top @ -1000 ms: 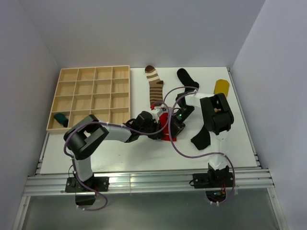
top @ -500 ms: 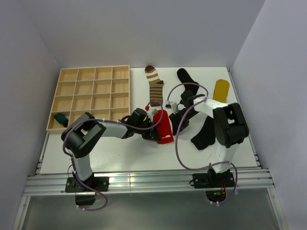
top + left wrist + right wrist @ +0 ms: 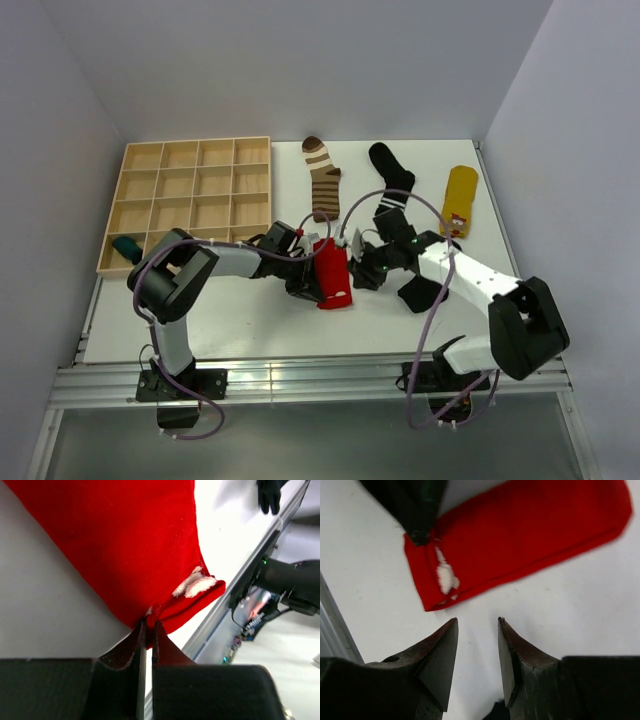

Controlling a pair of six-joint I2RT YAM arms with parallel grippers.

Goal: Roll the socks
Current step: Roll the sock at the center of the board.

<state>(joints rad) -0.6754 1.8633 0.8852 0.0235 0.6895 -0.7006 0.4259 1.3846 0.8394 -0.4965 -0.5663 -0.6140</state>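
Partly off-frame, red sock (image 3: 125,545) between left jaws.

Both my left arm (image 3: 238,263) and right arm (image 3: 468,277): white link shells, black joint housings, black bases. A lilac cable (image 3: 390,191) runs along each. Right gripper (image 3: 477,621): two dark, wedge-shaped fingers (image 3: 437,652) tapering to points, edges tinged brownish. Small green dots (image 3: 385,268) near my right wrist, possibly indicator lights.
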